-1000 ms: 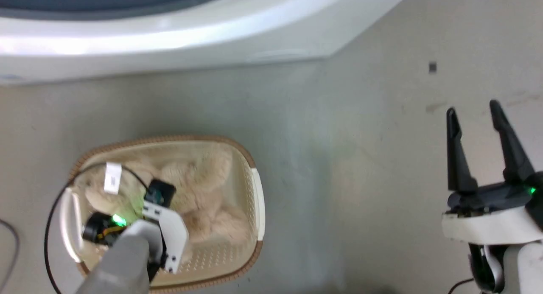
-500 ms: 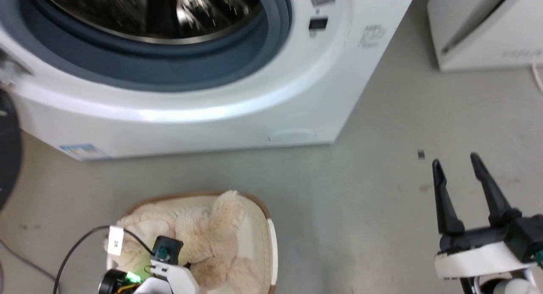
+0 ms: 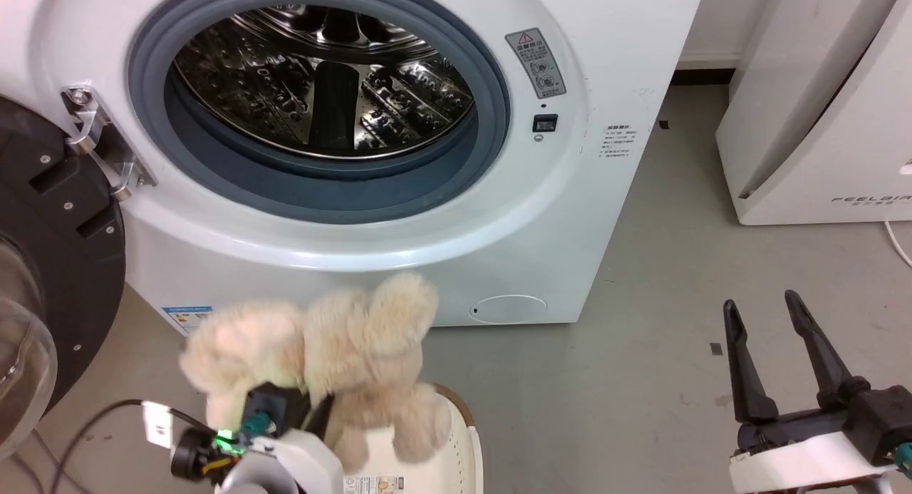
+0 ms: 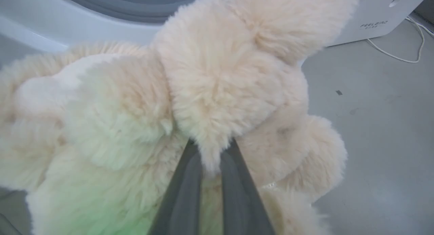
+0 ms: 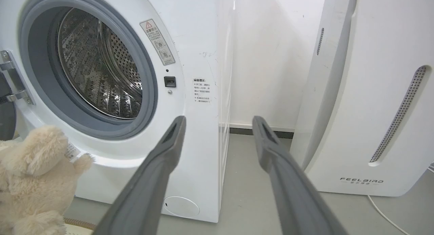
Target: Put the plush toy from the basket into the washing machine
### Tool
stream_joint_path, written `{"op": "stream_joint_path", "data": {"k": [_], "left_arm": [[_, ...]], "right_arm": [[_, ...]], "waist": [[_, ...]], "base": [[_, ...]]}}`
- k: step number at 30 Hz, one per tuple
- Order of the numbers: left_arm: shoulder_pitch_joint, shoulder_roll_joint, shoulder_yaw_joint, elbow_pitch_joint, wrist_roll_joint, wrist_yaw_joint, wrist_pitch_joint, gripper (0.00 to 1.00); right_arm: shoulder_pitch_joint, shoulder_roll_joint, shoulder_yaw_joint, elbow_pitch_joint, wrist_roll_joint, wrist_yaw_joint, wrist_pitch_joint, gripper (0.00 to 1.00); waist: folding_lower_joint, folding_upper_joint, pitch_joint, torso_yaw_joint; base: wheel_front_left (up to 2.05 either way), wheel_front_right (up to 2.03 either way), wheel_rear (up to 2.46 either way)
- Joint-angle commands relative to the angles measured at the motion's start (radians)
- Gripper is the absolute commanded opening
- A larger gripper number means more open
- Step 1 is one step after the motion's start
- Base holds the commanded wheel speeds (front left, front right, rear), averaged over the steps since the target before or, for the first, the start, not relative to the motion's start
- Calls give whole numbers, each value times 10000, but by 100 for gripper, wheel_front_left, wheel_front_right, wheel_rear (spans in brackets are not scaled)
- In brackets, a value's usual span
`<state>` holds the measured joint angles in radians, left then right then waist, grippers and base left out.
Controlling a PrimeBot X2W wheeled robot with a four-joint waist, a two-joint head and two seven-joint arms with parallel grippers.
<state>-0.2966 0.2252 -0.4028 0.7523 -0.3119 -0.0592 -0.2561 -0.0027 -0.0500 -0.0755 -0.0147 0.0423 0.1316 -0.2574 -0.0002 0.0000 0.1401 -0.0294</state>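
The cream-beige plush toy hangs in the air above the basket, level with the lower front of the washing machine. My left gripper is shut on the toy's fur; its fingertips are buried in the pile. The toy spreads across the left wrist view and its head shows at the lower left of the right wrist view. The washer's porthole stands open, drum bare, with the dark-framed door swung out to the left. My right gripper hangs open over the floor at lower right.
A white appliance marked FEELBAIRD stands right of the washer, with a white cable on the floor by it. Grey floor lies between the basket and my right gripper. A black cable loops at lower left.
The head camera has tilted up, bringing the whole porthole into view. My left gripper has lifted the plush toy out of the basket. The right gripper stays open.
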Motion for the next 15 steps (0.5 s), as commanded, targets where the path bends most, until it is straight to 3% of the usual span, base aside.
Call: {"op": "stream_joint_path", "data": {"k": [1, 8, 15], "left_arm": [[115, 88, 194, -644, 87, 120, -55, 0], [175, 449, 890, -3360, 566, 427, -56, 0], [-689, 745, 1465, -4726, 684, 492, -56, 0]], "right_arm": [[143, -3, -15, -23, 120, -9, -44, 100], [74, -3, 34, -144, 203, -9, -44, 100], [-292, -3, 170, -431, 291, -9, -44, 100]], "waist": [[2, 0, -31, -1], [2, 0, 255, -337], [2, 0, 1185, -888]], "base": [[0, 0, 0], [0, 0, 0], [0, 0, 0]]}}
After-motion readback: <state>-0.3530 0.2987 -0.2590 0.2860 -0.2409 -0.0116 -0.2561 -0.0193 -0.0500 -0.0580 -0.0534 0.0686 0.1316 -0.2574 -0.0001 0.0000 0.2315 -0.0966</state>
